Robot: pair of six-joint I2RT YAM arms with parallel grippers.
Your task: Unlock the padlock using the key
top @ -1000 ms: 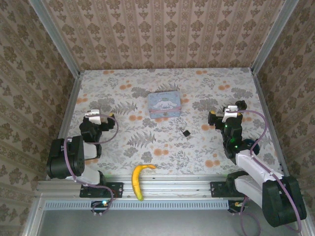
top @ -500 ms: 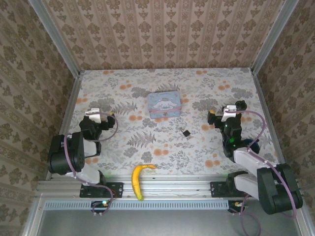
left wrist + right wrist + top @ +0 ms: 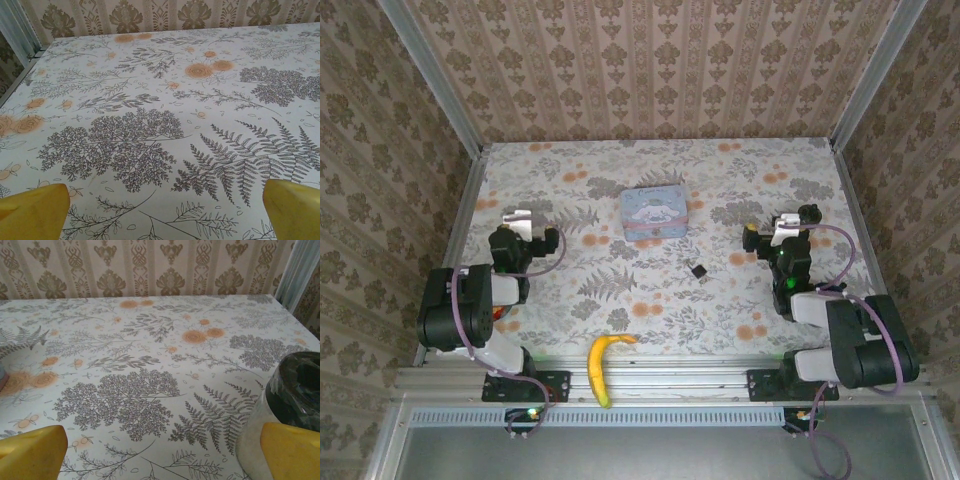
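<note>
Overhead view of a table covered in a pale floral cloth and walled in by patterned wallpaper, with two robot arms at the lower edge of the frame.

The padlock, a tiny, dark, squarish block, lies flat just right of centre, between the two arms and apart from everything else. The key is too small to pick out against the flowers.

The left gripper sits at middle left and the right gripper at middle right. Both are low over the cloth and point toward the far wall. Neither is aimed at the padlock, so the reach looks not yet begun.

In each wrist view the yellow pads sit in the bottom corners with bare cloth between them. The jaws are spread wide and hold nothing, which probably leaves either arm free to go for the small metal parts.

A container with an opaque, whitish-grey body and a dark top stands just beside the right gripper's right pad, close enough to be bumped.

A flat, pale blue rectangular tin printed with a cartoon lies above centre. A curved yellow banana lies at the bottom centre.
</note>
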